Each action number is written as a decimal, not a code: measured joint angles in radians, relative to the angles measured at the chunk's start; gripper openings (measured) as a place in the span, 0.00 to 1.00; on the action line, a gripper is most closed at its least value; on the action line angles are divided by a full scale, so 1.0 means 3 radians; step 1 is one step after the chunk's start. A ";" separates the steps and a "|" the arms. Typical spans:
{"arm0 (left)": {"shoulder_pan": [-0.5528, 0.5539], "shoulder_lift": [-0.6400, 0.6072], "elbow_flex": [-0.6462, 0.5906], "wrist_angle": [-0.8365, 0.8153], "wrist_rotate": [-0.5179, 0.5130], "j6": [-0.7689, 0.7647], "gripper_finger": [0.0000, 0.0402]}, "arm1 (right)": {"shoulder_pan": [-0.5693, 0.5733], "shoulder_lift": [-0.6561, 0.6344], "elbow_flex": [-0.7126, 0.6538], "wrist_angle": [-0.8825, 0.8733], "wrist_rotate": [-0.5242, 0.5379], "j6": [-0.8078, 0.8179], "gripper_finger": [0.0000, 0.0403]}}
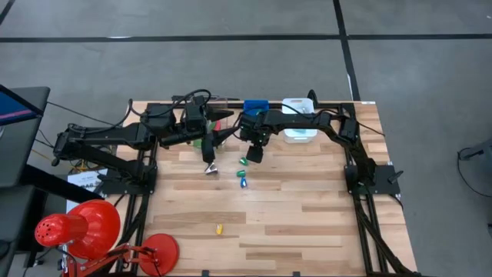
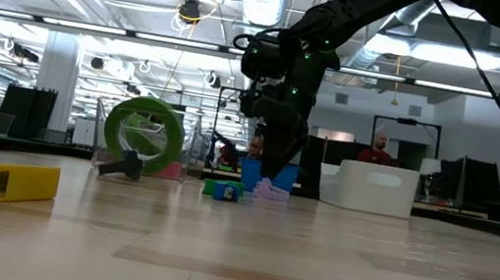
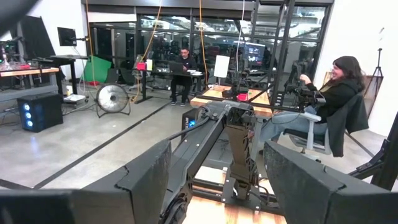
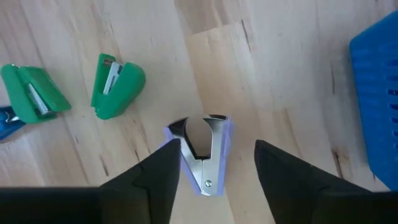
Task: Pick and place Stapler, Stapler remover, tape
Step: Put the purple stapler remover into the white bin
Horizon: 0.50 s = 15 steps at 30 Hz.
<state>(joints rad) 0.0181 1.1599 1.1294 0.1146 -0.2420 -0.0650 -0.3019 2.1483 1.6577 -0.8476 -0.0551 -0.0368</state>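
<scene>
My right gripper [image 4: 211, 171] points down at the table, open, with a silver staple remover with lavender grips [image 4: 202, 155] lying flat between its fingers; in the low view the remover [image 2: 272, 190] rests on the wood under the gripper [image 2: 275, 169]. Two small green staplers [image 4: 118, 84] [image 4: 31, 96] lie just beside it. A green tape roll [image 2: 142, 134] stands on edge near the table's far edge. My left gripper [image 3: 217, 186] hangs open, high above the table [image 1: 219, 132], pointing level, with nothing in it. My right gripper has one finger [image 4: 165, 171] right against the staple remover's long side [image 4: 186, 165]; I cannot tell whether it touches. The other finger stands clear of it. The remover lies flat on the table.
A blue bin [image 1: 256, 106] and a white bin [image 1: 298, 127] stand at the far edge. A small yellow item [image 1: 219, 228] lies toward the near edge, a silver-and-dark item [image 1: 209, 168] left of the staplers. A red lamp [image 1: 77, 227] stands off the near left corner.
</scene>
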 joint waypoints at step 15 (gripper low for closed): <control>0.0000 0.0001 0.0000 0.0000 0.0000 0.0001 0.61 | -0.0004 0.0055 0.0004 0.0016 0.0004 0.0001 0.24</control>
<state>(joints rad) 0.0182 1.1600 1.1295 0.1146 -0.2420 -0.0647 -0.3031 2.1647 1.6588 -0.8428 -0.0540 -0.0364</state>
